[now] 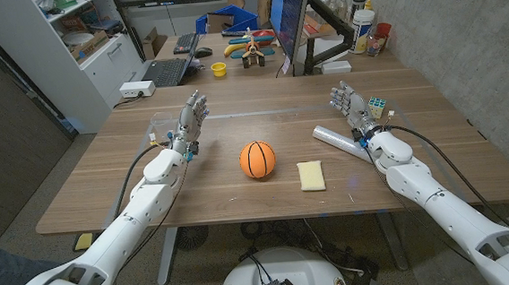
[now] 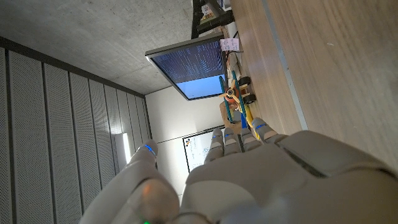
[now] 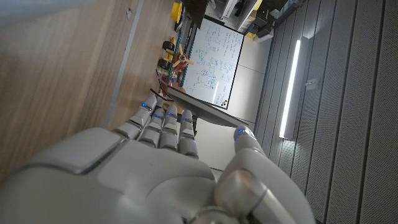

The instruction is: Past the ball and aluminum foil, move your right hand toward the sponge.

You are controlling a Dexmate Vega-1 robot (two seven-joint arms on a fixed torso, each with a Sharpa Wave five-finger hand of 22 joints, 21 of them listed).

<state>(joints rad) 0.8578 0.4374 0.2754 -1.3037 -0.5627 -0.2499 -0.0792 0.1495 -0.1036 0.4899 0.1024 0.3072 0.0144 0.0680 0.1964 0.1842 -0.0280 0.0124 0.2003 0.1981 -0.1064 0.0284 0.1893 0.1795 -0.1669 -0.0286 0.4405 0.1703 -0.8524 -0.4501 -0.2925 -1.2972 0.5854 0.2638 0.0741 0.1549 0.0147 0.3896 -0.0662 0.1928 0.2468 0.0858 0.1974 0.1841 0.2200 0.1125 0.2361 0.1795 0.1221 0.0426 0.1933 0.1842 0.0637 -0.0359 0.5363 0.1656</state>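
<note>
Sponge, a pale yellow block, lies on the wooden desk near its front edge, just right of an orange ball. A silver roll of aluminum foil lies right of both, close by the right hand, which is open and empty. The left hand is likewise open, fingers apart, at the desk's left.

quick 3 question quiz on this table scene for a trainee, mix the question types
1. True or false: the right robot hand is holding the yellow rectangular sponge.
2. What lies nearest the right robot hand? A) orange basketball-patterned ball B) silver aluminum foil roll C) yellow sponge
3. Fill in: the ball sits between the sponge and the ___ robot hand.

Key: 1 false; 2 B; 3 left
</note>
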